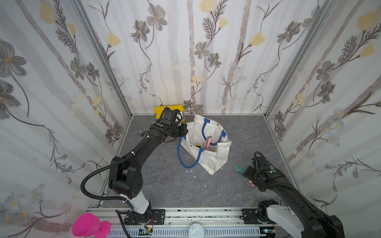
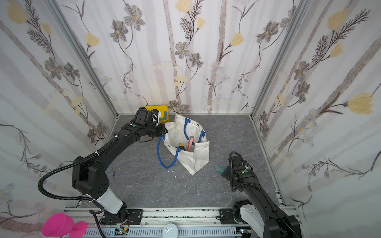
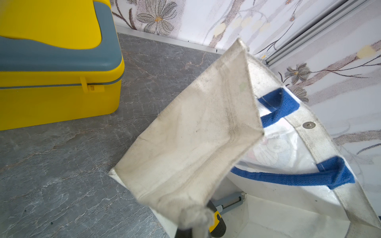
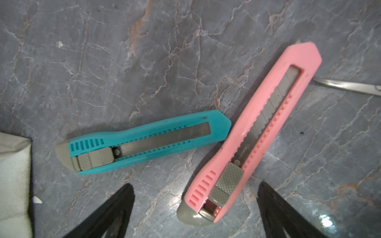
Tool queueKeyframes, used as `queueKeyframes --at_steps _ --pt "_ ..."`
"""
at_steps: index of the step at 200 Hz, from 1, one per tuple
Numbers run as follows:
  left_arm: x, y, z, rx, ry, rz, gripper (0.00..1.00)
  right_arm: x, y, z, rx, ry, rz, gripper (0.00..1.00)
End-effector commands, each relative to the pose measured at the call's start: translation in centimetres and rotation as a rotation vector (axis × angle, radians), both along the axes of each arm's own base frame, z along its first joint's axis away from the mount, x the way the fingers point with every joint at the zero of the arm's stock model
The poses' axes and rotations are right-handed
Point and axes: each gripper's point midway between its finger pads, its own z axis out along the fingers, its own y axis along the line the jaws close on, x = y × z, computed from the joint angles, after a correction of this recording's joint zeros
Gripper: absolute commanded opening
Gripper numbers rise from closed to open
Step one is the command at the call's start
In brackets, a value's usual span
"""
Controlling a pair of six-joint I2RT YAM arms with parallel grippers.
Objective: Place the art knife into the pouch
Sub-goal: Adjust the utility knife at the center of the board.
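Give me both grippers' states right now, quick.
Left gripper: closed on the pouch edge.
Right gripper: open above the pink knife, holding nothing.

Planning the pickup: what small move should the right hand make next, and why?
Probably lower the open right hand and close on the pink knife: its slider end shows between the fingers, and the left hand holds the pouch open.

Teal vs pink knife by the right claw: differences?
Colour: teal knife versus pink knife. Pose: the pink knife's slider end lies between the fingers of the open right claw; the teal knife lies aside, its tip meeting the pink's flank. Pink looks longer than teal. Both lie flat on the table, blades retracted.
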Motion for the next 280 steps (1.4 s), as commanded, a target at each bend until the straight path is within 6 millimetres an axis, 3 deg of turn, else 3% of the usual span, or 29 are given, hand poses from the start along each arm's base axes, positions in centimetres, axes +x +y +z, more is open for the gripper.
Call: queueKeyframes --at_steps 1,30,41,55,71,116,131,162,180,206,249,258,270,280 --pt "0.3 -0.3 0.6 -0.022 -0.021 -0.008 0.0 0.3 0.3 -0.1 0.022 -0.014 0.001 0.82" --pt "0.3 -0.3 0.5 -0.021 -0.021 -0.007 0.0 0.3 -0.2 -0.4 -0.002 -0.005 -0.003 0.79" --pt "0.3 -0.3 0.5 -0.02 -0.021 -0.008 0.0 0.3 -0.2 -0.7 0.004 -0.005 -0.002 0.7" --pt "0.3 -0.3 0.6 -0.02 -0.023 -0.007 0.0 0.1 -0.1 -1.2 0.008 0.003 0.0 0.66" --pt "0.3 -0.3 0.5 -0.018 -0.022 -0.005 0.0 -0.1 -0.2 -1.7 0.005 0.016 0.0 0.56" --pt "0.3 -0.3 0.5 -0.019 -0.021 -0.007 0.0 0.1 -0.3 -1.8 -0.003 0.012 0.006 0.54" --pt "0.3 -0.3 0.5 -0.018 -0.023 -0.006 0.0 0.4 -0.1 -1.8 0.0 0.008 0.016 0.42" --pt "0.3 -0.2 0.5 -0.017 -0.022 -0.004 0.0 0.8 -0.1 -1.9 -0.003 0.003 0.025 0.39" --pt "0.3 -0.2 0.5 -0.016 -0.024 -0.003 0.0 1.3 0.1 -1.5 0.002 -0.011 0.034 0.31" --pt "0.3 -0.2 0.5 -0.018 -0.022 -0.005 0.0 2.5 0.2 0.1 0.002 -0.072 0.04 0.3" --pt "0.3 -0.2 0.4 -0.017 -0.02 -0.003 0.0 5.5 0.2 5.2 -0.029 -0.211 0.076 0.27" --pt "0.3 -0.2 0.4 -0.017 -0.021 -0.004 0.0 5.8 0.1 5.5 -0.043 -0.21 0.084 0.31" --pt "0.3 -0.3 0.4 -0.017 -0.021 -0.005 0.0 5.7 0.2 5.3 -0.045 -0.183 0.095 0.45" --pt "0.3 -0.2 0.3 -0.016 -0.019 -0.004 0.0 5.2 0.1 4.6 -0.049 -0.143 0.097 0.46"
